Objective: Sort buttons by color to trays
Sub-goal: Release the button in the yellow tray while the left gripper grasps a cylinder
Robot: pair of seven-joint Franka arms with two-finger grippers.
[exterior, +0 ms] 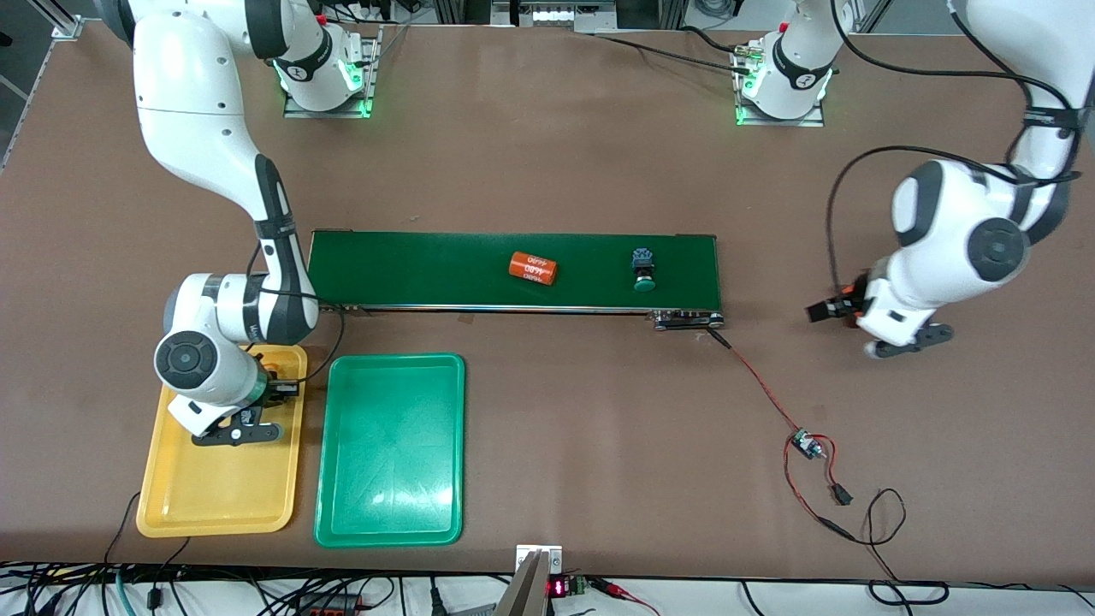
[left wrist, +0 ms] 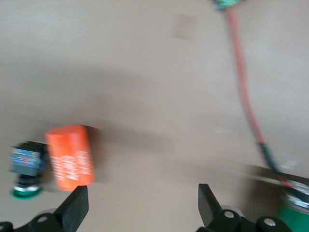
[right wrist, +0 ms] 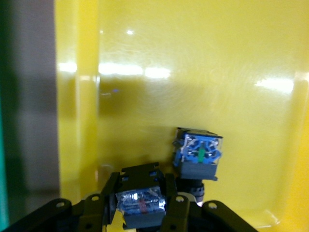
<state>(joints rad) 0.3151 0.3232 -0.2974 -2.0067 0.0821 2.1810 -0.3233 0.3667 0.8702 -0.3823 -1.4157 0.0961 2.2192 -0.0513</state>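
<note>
While the right gripper (exterior: 272, 387) hangs low over the yellow tray (exterior: 214, 505) in the front view, we see the green tray (exterior: 393, 505) just beside it, and on the belt (exterior: 411, 269) an orange cylinder (exterior: 533, 267) and a green button (exterior: 642, 269) lying apart; the left gripper (exterior: 834, 310) moves above bare table off the belt's end. From the left wrist, we see its fingers (left wrist: 77, 205) spread wide and holding nothing, with another cylinder (left wrist: 70, 157) touching a second green button (left wrist: 26, 169), so a grab there could catch the wrong piece. From the right wrist, we see fingers (right wrist: 108, 198) closed on a button (right wrist: 140, 200) just beside one already in the tray (right wrist: 199, 157); releasing here could knock it, we judge.
</note>
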